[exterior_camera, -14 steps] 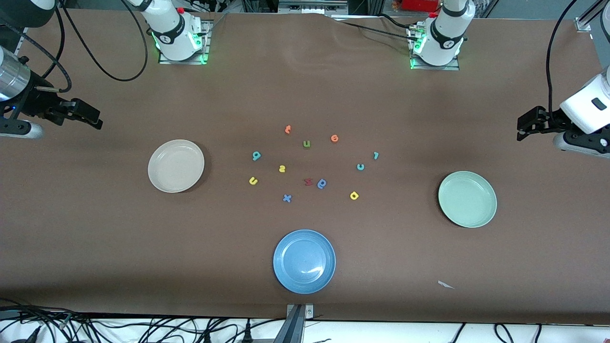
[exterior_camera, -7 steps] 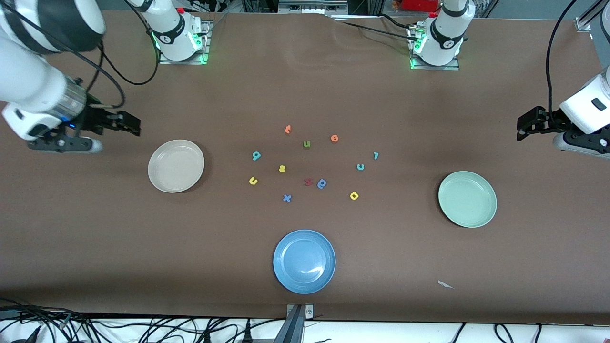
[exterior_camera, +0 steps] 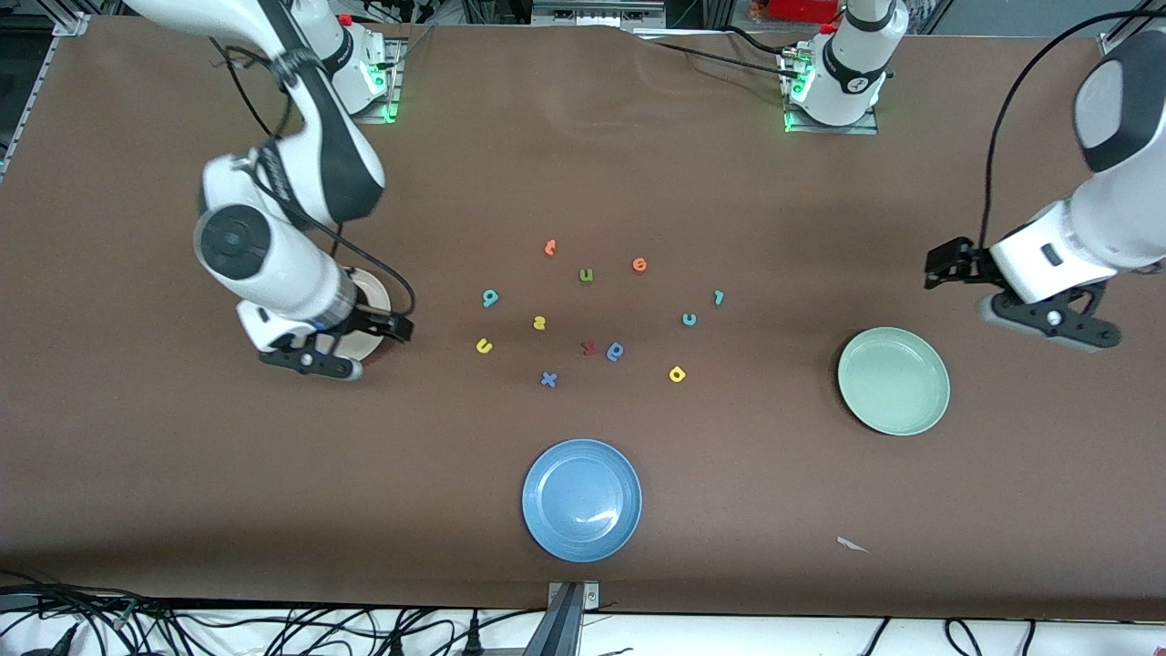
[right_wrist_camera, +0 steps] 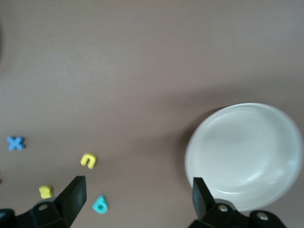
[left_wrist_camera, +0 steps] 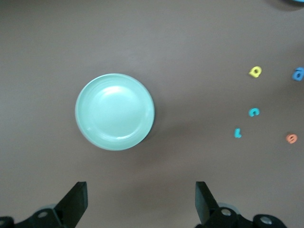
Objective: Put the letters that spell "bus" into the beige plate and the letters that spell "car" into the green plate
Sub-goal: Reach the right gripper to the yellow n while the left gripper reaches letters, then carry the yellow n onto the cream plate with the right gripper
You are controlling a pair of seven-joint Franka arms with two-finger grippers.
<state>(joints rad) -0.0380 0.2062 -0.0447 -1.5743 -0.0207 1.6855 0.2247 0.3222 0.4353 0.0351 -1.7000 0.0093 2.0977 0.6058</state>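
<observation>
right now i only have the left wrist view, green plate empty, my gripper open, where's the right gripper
Observer: The right gripper hovers open at the rim of the beige plate, on the side toward the letters.
Operator: anything in that plate
Observer: No, the right wrist view shows it empty.
Operator: where are b, u, s
Observer: All on the table toward the right arm's end of the cluster: teal b farthest from the front camera, yellow s next, yellow u nearest.
</observation>
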